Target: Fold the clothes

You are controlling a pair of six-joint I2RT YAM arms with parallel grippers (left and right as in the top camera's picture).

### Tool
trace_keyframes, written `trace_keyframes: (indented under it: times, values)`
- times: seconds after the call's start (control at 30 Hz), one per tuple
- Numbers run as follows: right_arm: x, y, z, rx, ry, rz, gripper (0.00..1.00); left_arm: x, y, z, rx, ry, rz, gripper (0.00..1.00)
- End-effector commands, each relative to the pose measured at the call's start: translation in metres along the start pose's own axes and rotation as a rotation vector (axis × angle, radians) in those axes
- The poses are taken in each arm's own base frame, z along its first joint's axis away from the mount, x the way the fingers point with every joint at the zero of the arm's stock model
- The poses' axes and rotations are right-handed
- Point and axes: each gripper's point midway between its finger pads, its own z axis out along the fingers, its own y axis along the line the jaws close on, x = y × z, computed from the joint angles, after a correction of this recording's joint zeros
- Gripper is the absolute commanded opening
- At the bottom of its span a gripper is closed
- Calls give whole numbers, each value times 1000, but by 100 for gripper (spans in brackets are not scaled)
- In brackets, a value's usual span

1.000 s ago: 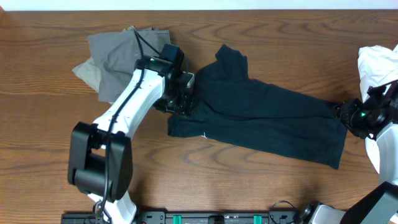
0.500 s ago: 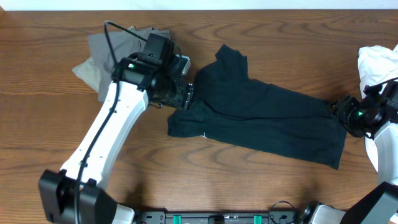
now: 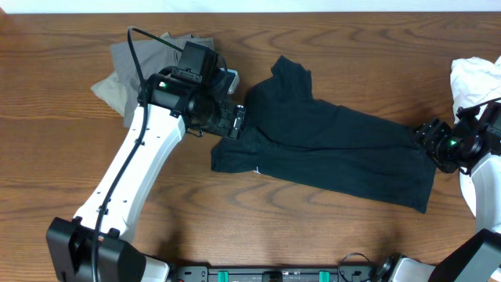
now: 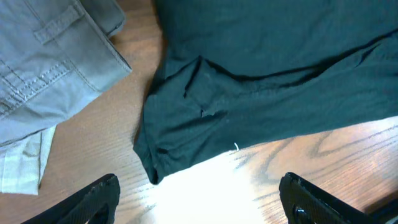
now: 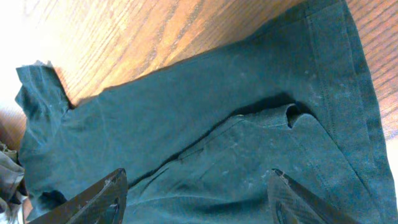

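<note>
at mid-table: black t-shirt (image 3: 329, 149) lies flat, left end rumpled.
left gripper (image 3: 233, 122): i see fingers wide apart, empty, over that end.
right gripper (image 3: 427, 141): likewise apart, empty, at right hem.
nearby: grey-green trousers (image 3: 145, 66) beside left gripper; white cloth (image 3: 473, 82) far right.

**Soft cloth, grained wood**

The T-shirt (image 3: 329, 149) is thin, matt dark cloth. The trousers (image 4: 43, 56) are heavier grey-green cloth with stitched seams. The tabletop (image 3: 352, 47) is smooth brown wood grain with a slight sheen. The left arm (image 3: 133, 172) wears glossy white plastic.
</note>
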Motion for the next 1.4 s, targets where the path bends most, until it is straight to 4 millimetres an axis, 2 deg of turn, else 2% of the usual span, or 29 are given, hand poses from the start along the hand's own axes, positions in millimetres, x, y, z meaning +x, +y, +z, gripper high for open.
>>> trace_keyframes:
  times: [0.0,0.2,0.37,0.63,0.77,1.0,1.17,1.37]
  values:
    - [1,5,0,-16,6,-9,71,-3,-6,-6,15,-11,0,84]
    - [2,6,0,-20,11,8,71,1,-13,-4,21,2,36,84]
    - [2,7,0,-25,11,8,74,-5,-14,-8,22,-19,42,84]
    - [5,20,-1,-100,26,-49,74,-44,-27,-40,33,-156,84,92]
    - [7,28,0,-130,32,-87,75,-55,-36,-45,41,-190,108,93]
    - [19,42,5,-144,66,-134,77,-59,-37,-38,43,-176,112,93]
    - [23,44,6,-143,80,-136,77,-59,-39,-38,44,-175,127,93]
    - [25,46,6,-148,82,-199,75,-61,-38,-17,43,-111,130,93]
